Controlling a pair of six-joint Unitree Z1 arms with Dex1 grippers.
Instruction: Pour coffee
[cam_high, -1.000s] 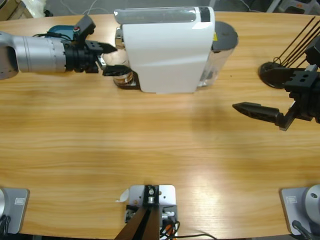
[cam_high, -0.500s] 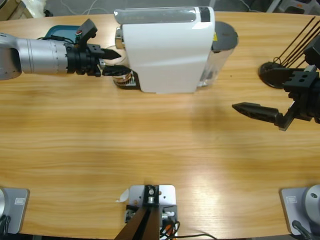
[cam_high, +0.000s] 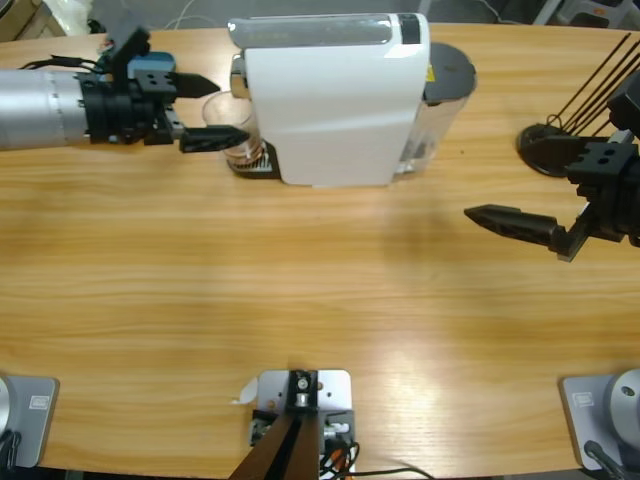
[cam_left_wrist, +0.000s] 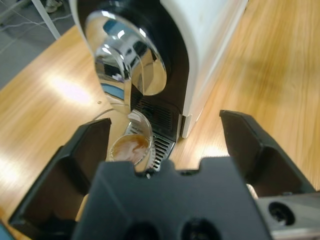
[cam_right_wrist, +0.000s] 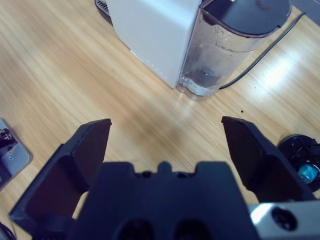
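A small clear cup (cam_left_wrist: 135, 145) with a shallow layer of brown coffee (cam_left_wrist: 127, 147) stands on the drip tray (cam_left_wrist: 160, 145) under the chrome spout (cam_left_wrist: 127, 60) of the white coffee machine (cam_high: 335, 100). My left gripper (cam_left_wrist: 165, 122) is open, its jaws spread wide, with the cup low between them and nearer the left jaw. In the high view the left gripper (cam_high: 220, 107) comes in from the left and the cup (cam_high: 240, 150) sits at its jaw tips. My right gripper (cam_high: 495, 175) hangs open over bare table at the right, holding nothing.
The machine's clear water tank (cam_high: 440, 90) with a dark lid stands at its right end, also seen in the right wrist view (cam_right_wrist: 225, 45). A black wire capsule stand (cam_high: 590, 90) is at the far right, its base (cam_right_wrist: 302, 155) near the right gripper.
The left arm has drawn back to the left and slightly toward the table's far edge, and its jaws have spread wider. The cup stays on the drip tray. The right arm has not moved.
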